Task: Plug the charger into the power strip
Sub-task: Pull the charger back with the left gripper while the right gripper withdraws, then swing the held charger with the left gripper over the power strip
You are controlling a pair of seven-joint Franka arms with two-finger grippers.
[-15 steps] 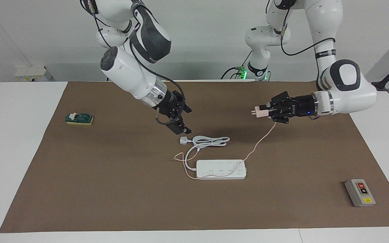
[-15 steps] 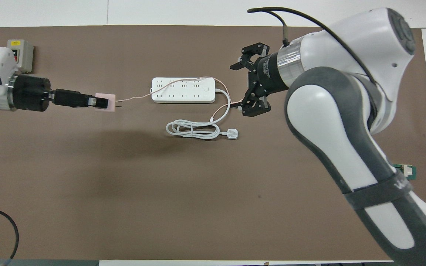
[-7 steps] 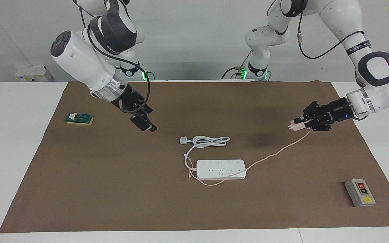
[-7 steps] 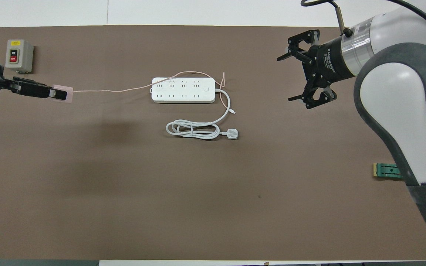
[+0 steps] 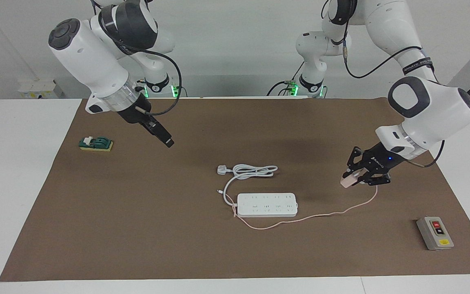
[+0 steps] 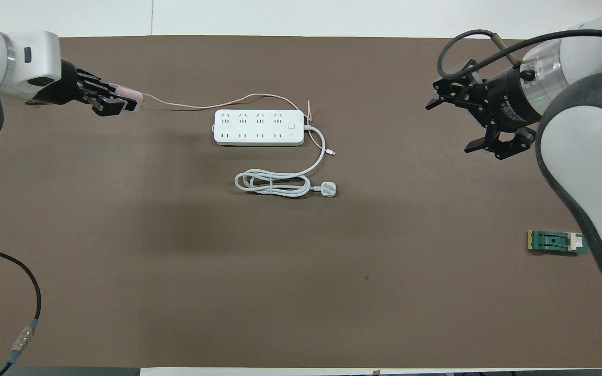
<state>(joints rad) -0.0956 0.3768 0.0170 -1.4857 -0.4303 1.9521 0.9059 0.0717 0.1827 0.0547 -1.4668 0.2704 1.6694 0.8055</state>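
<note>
Since the previous frames, I note my left gripper [image 5: 351,178] has swung down from a level reach to a downward-pointing pose, and the charger's cable [image 5: 300,218] now trails along the edge of the power strip [image 5: 267,204] farther from the robots instead of lying across its sockets. My right gripper [image 5: 165,139] has withdrawn from over the power strip's coiled cord [image 5: 251,170] toward the right arm's end of the table and risen.

Left gripper: clamped tight on the charger [image 5: 347,181], the pale pink cube held up in the air, over the brown mat [image 5: 137,228] toward the left arm's end from the power strip and well apart from it. The forearm angles downward from the elbow.

Right gripper: jaws spread wide in the overhead view, holding nothing, touching nothing. The forearm slopes down and inward over the mat.

The power strip lies flat mid-mat, its three-pin plug [image 5: 222,169] just beside the coiled cord, nearer to the robots. A grey button box [image 5: 435,232] and a green block [image 5: 95,143] lie well apart from the power strip, at the two ends of the mat.
</note>
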